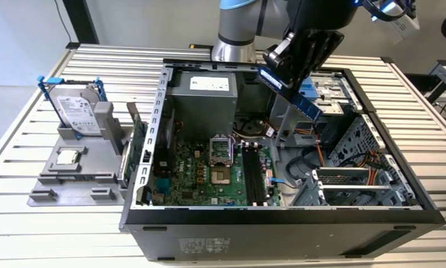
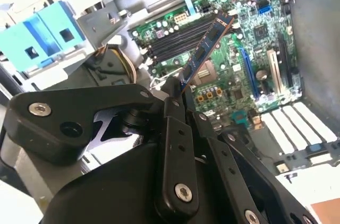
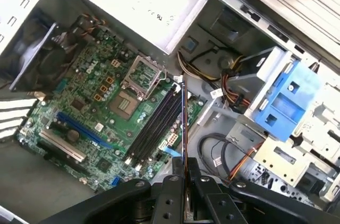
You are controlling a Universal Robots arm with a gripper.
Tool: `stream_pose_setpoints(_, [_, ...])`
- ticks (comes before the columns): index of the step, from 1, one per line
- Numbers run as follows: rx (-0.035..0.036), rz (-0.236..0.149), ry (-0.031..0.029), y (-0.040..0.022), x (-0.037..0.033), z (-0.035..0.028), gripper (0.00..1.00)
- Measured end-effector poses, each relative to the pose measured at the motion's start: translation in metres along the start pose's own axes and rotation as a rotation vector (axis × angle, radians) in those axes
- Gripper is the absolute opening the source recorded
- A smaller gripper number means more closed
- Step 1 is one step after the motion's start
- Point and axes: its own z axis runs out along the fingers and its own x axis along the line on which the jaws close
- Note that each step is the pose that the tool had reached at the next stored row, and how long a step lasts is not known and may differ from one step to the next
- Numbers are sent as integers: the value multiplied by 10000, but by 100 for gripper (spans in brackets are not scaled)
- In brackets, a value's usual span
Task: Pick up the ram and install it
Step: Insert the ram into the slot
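The ram (image 1: pixel 301 100) is a thin blue-green stick held tilted in the air above the open computer case, over its back right part in the exterior view. My gripper (image 1: pixel 281 71) is shut on the stick's middle. In the second wrist view the ram (image 2: pixel 204 49) juts out from the gripper (image 2: pixel 174 88) over the motherboard's black slots (image 2: pixel 175 38). In the first wrist view the ram (image 3: pixel 184 123) shows edge-on, rising from the gripper (image 3: pixel 184 163) and lying at an angle to the slots (image 3: pixel 156 126). The black slots (image 1: pixel 254 176) lie well below the stick and nearer the case's front.
The case's walls (image 1: pixel 283 215) ring the motherboard. Inside stand a grey power supply (image 1: pixel 200 97), a CPU socket (image 1: pixel 219 151), cables (image 1: pixel 323 159) and a blue drive cage (image 1: pixel 323 92). Outside, on the exterior view's left, are a hard drive in a blue bracket (image 1: pixel 77 111), a grey fixture (image 1: pixel 74 167) and an upright green card (image 1: pixel 138 145).
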Motion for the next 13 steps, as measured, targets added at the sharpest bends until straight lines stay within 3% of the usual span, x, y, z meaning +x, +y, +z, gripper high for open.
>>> stream_pose_setpoints(2, [23,550,-14,0,0,0,0])
stream_pose_setpoints(13, [105,2524,-64,0,0,3,0])
